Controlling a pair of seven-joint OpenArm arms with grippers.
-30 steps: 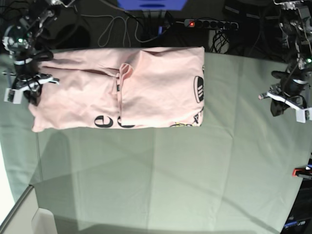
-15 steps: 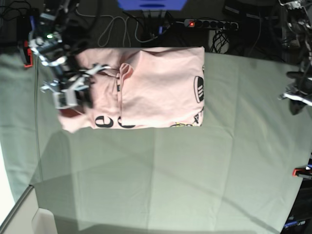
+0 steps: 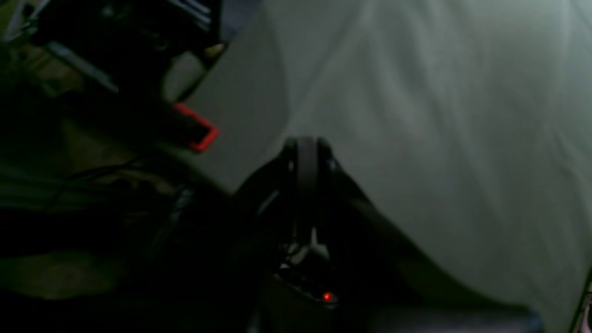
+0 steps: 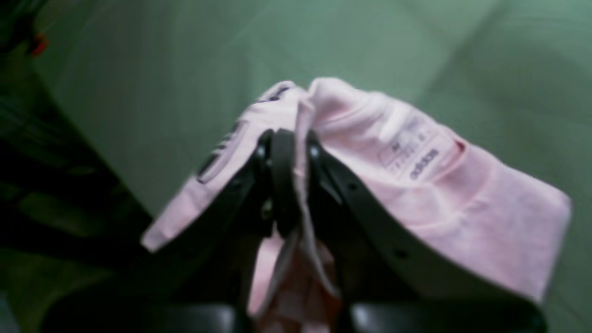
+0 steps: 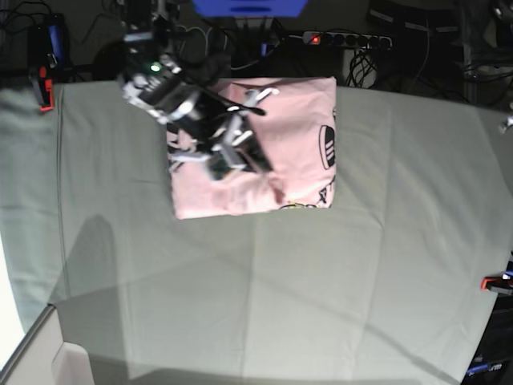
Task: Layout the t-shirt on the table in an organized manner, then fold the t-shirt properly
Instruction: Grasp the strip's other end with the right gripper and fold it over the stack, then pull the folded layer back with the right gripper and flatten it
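The pale pink t-shirt (image 5: 296, 128) lies folded at the far middle of the table (image 5: 280, 297), with black lettering along its right and front edges. My right gripper (image 5: 232, 152) hangs over the shirt's left half, shut on a raised fold of it. In the right wrist view the fingers (image 4: 289, 143) pinch pink cloth, and the t-shirt (image 4: 416, 162) shows its neck label beside them. In the left wrist view my left gripper (image 3: 305, 152) is shut on nothing, above the table (image 3: 439, 115) near its edge. In the base view that arm is almost wholly past the right edge.
Red-and-black clamps sit at the table's far left corner (image 5: 44, 88) and right edge (image 5: 497, 282), and one shows in the left wrist view (image 3: 196, 132). A power strip (image 5: 345, 38) and cables lie behind the table. A pale box corner (image 5: 48, 361) is at front left.
My right gripper has swung from the table's far left toward the middle, carrying the shirt's left end over the rest, so the shirt is now shorter. The left arm has drawn back out of the base view.
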